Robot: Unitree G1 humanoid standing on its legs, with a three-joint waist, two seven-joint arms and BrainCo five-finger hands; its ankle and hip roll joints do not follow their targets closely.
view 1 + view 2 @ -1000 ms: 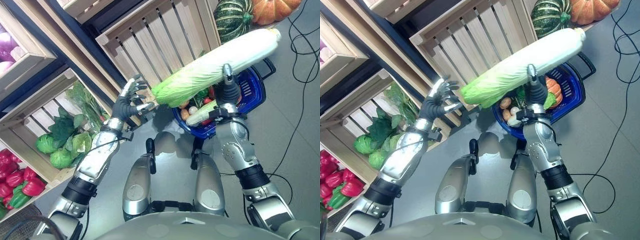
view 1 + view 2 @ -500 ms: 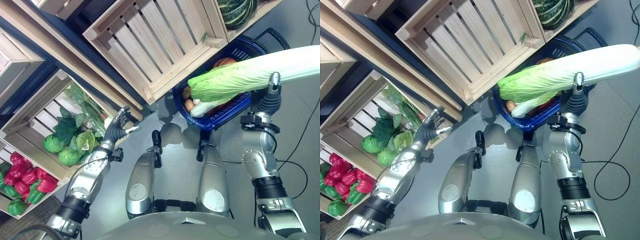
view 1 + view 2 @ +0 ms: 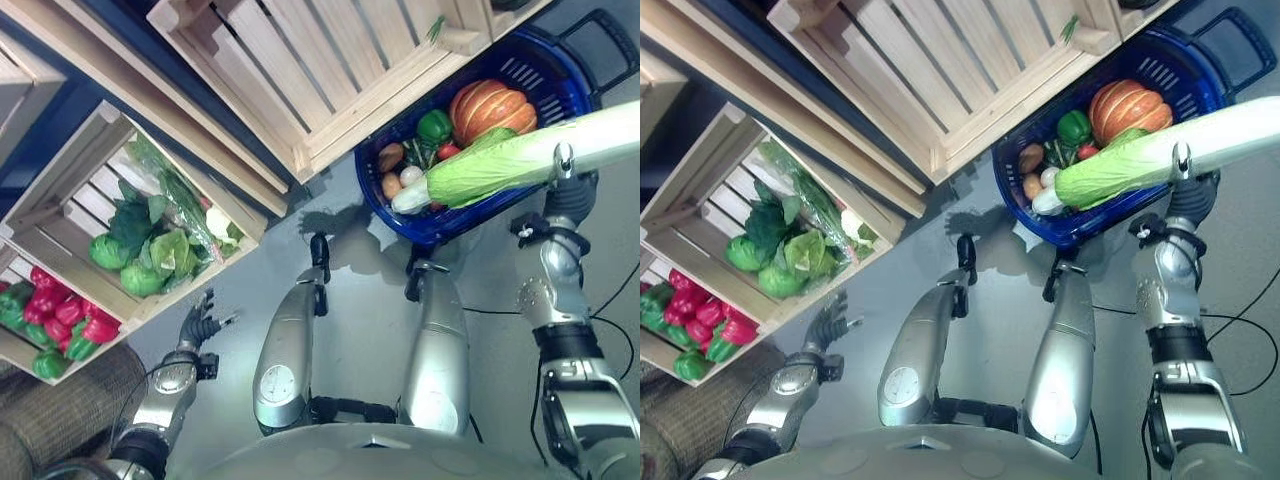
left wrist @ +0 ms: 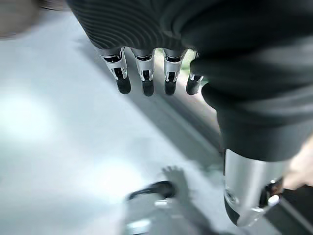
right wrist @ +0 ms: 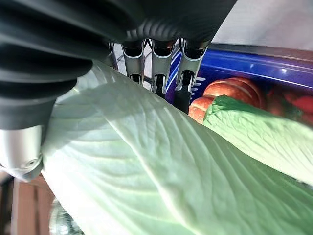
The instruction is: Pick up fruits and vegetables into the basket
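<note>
My right hand (image 3: 568,192) is shut on a long napa cabbage (image 3: 500,160), held near its white stem. The cabbage lies nearly level, its green leafy end over the blue basket (image 3: 455,228) on the floor at upper right. I cannot tell whether the leaves touch what is inside. In the right wrist view my fingers (image 5: 157,68) curl over the pale cabbage (image 5: 146,161), with the basket (image 5: 254,63) beyond. The basket holds an orange pumpkin (image 3: 490,105), a green pepper (image 3: 434,125) and small round vegetables. My left hand (image 3: 198,325) hangs low at the left, open and holding nothing, fingers (image 4: 144,81) straight over the grey floor.
An empty slatted wooden crate (image 3: 300,70) stands tilted right beside the basket. Further left is a crate of leafy greens (image 3: 150,240), then one of red and green peppers (image 3: 60,320). A brown woven thing (image 3: 50,420) lies at the lower left.
The camera has shifted. My right hand has lowered the cabbage from high in front to just over the basket. My left arm has dropped down to my side, still open.
</note>
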